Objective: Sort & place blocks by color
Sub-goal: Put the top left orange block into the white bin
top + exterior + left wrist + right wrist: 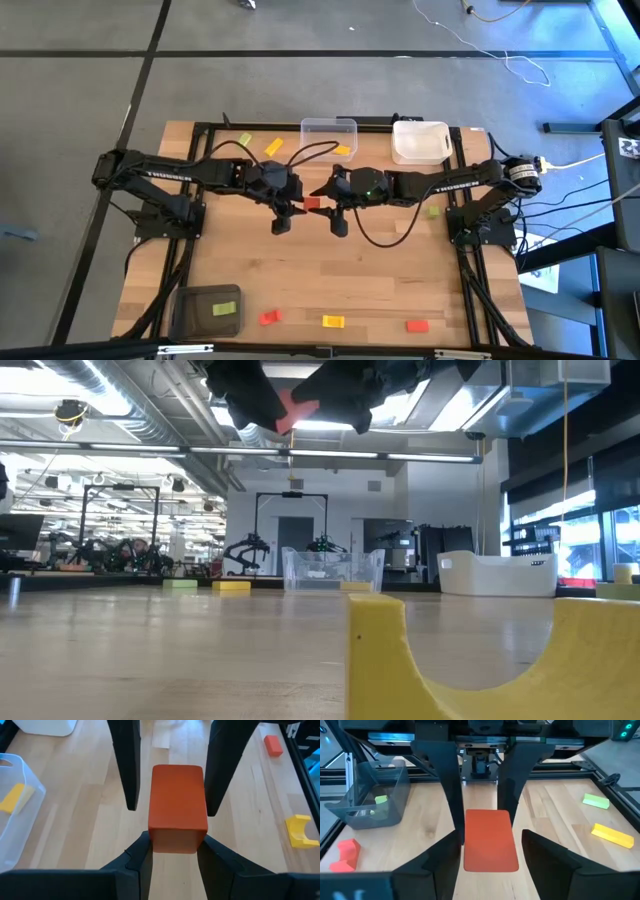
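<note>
Table [380,280]; left pincer [172,852] grips red block [177,807].

red block [296,405]: in the low view, mostly hidden between dark arm parts, top centre
yellow arch block [480,660]: cut off by lower right frame edge, blurred
left end effector [175,852]: its base cut off at the frame's bottom

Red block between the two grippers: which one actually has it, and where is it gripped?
The left gripper holds the red block by its two side faces at one end. The right gripper stands open around the other end, not clamping it.
</note>
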Available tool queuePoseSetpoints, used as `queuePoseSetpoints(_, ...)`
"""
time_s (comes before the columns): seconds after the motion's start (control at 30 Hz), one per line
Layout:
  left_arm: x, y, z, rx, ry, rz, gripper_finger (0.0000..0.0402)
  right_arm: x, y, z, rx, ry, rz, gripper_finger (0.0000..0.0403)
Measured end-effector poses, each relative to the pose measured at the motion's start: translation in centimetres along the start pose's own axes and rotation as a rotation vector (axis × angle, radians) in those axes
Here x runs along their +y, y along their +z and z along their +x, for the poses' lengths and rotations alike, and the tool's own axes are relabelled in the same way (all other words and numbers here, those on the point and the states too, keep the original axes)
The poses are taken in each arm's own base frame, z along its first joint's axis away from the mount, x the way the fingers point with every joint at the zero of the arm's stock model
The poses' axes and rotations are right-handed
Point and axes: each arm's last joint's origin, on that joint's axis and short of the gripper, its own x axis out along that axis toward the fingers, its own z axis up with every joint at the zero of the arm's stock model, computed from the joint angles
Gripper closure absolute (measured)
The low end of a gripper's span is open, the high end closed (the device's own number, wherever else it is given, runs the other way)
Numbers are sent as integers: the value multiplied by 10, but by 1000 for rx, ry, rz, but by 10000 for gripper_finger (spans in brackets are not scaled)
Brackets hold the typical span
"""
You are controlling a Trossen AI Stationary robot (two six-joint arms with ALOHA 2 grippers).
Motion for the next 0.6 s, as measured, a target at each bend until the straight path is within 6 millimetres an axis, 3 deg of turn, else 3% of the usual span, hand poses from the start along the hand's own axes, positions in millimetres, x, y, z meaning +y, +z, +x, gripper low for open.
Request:
queuePoseSetpoints(0.3,0,0,0,0,1,0,282,1,0,0,3,26,51,271)
queuePoseSetpoints(0.6,0,0,0,-3,9,-1,282,1,0,0,3,33,52,271)
